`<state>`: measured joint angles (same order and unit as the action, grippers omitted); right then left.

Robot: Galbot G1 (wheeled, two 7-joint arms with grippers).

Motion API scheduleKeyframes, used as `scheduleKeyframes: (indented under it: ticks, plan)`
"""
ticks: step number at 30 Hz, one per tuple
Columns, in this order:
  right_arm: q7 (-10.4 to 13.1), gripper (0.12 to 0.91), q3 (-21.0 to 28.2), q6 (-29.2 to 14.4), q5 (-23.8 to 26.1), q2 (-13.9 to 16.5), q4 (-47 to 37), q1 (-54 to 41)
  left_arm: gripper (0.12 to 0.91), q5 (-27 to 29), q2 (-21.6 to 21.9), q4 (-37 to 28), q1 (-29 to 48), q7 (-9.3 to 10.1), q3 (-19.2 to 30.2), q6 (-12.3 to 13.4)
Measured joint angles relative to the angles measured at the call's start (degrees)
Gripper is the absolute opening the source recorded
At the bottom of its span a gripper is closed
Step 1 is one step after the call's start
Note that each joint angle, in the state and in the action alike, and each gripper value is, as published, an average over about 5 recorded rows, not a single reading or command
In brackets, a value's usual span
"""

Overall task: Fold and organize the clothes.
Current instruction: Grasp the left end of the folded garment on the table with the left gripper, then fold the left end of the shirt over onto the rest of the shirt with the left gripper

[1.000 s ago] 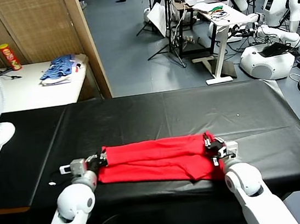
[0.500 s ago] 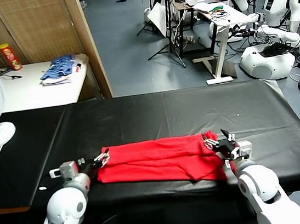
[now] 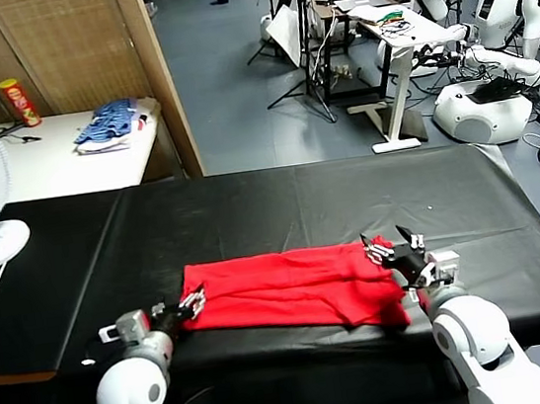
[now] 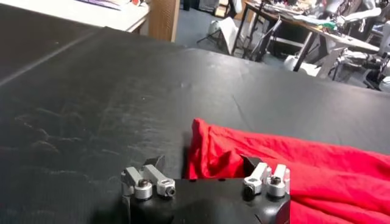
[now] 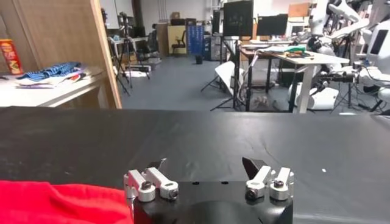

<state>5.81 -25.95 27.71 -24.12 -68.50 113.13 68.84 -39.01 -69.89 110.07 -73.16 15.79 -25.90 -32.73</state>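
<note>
Left gripper [image 3: 192, 302] low at red T-shirt [image 3: 291, 287] end — jaws apart; right gripper [image 3: 391, 246] raised, spread wide.

Both arms are reaching forward low over the black table [image 3: 300, 203]. Left gripper [image 3: 192, 302] is sitting at the table's near-left area, wrist level, jaws standing apart with the red cloth's edge between them. Right gripper [image 3: 387, 246] is hanging raised toward the table's near-right side, tilted slightly downward, jaws spread wide and empty.
</note>
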Motion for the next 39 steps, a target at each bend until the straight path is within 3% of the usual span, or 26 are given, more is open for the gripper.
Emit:
scheduleKeyframes:
  ticks: [4,7,14,21,24,30,34,39]
  plan:
    - [0.1,0.798,-0.18,-0.23,0.24,-0.27,0.05,0.06,0.233,0.75,0.09,0.56,0.02,-0.17,0.19,-0.22]
    - [0.22,0.798,-0.56,-0.25,0.34,-0.37,0.24,0.21,0.158,3.64,0.57,1.33,-0.03,-0.93,0.2,0.2]
    - [0.45,0.798,-1.52,0.05,0.41,-0.48,1.3,0.96,0.162,15.83,5.3,1.74,-1.12,-3.7,-1.86,3.23]
    - [0.5,0.798,-1.08,0.06,1.29,-1.39,1.82,1.59,0.162,17.52,14.93,0.23,-2.19,-3.77,-6.64,3.87]
    - [0.49,0.798,-1.03,0.06,1.97,-1.57,2.09,1.88,0.162,16.37,16.57,1.21,-1.71,-2.33,-6.74,1.73]
    - [0.36,0.798,-1.78,-0.01,3.12,-1.79,2.61,3.01,0.162,6.97,13.44,6.72,0.61,4.25,-2.52,-4.61]
    - [0.34,0.798,-2.42,-0.07,3.9,-2.25,2.84,3.96,0.162,0.46,8.84,10.14,2.88,6.77,2.54,-5.18]
    - [0.4,0.798,-3.46,-0.06,4.33,-2.58,3.21,4.96,0.162,-2.3,2.75,11.08,5.58,7.34,8.72,-4.9]
